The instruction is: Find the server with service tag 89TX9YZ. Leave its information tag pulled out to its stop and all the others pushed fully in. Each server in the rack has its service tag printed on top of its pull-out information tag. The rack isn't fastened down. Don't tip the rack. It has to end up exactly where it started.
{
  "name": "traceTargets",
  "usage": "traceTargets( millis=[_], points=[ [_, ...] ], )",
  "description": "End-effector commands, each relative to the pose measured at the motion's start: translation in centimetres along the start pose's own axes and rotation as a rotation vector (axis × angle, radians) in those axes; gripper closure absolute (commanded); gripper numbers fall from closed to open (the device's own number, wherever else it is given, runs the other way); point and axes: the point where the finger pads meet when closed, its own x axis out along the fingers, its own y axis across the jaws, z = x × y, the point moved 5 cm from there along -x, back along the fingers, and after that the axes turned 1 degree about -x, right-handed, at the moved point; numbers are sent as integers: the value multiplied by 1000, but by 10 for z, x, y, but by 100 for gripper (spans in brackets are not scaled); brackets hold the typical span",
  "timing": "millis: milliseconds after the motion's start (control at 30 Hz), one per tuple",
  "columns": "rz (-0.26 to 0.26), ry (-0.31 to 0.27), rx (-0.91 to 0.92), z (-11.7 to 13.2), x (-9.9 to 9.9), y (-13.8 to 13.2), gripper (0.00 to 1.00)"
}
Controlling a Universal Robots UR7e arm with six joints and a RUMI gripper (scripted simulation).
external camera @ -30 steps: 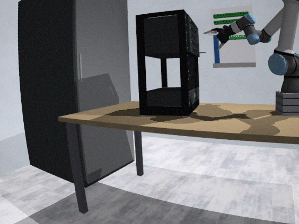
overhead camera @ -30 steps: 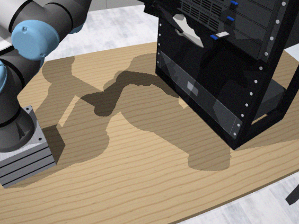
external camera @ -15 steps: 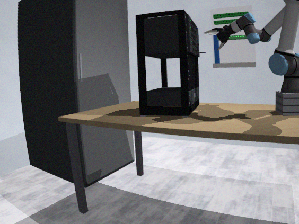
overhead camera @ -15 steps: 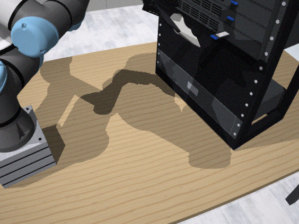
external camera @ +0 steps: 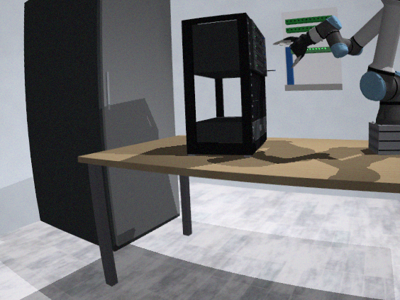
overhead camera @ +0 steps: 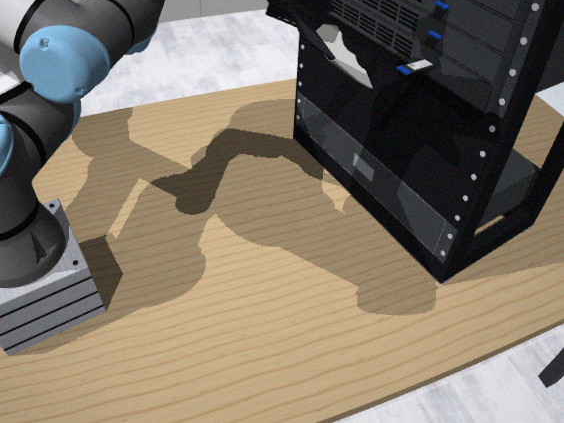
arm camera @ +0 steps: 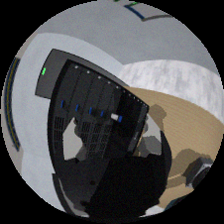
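The black rack (overhead camera: 370, 203) (external camera: 191, 86) stands upright on the wooden table, with servers in its upper part. The lowest server's information tag (overhead camera: 419, 65) (external camera: 271, 70) (arm camera: 115, 117) sticks out from the front, with a white label and a blue end; its print is too small to read. The blue tabs of several other tags, one of them a blue tab (overhead camera: 435, 35) (arm camera: 90, 110), sit close to the server fronts. My gripper (external camera: 284, 54) (arm camera: 110, 116) is open and empty in front of the rack, its jaws wide apart, apart from the pulled-out tag. Its upper jaw is cut off in the top view.
A blank panel (overhead camera: 330, 138) with a pale label spans the rack's bottom front. The rack's middle is an open bay. A tall dark cabinet (external camera: 138, 50) stands behind the table (overhead camera: 225, 361) (external camera: 301, 179). The arm's base block (overhead camera: 55, 303) (external camera: 386, 139) stands on the table facing the rack.
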Motion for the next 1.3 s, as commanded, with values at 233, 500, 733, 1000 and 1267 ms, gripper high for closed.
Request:
traceTargets(
  millis=[233,500,733,1000,1267],
  points=[
    [12,3,38,1,-3,0,0],
    [18,4,56,2,-5,0,0],
    [25,6,76,3,-7,0,0],
    [31,7,92,4,-8,0,0],
    [37,9,112,4,-10,0,0]
  ],
)
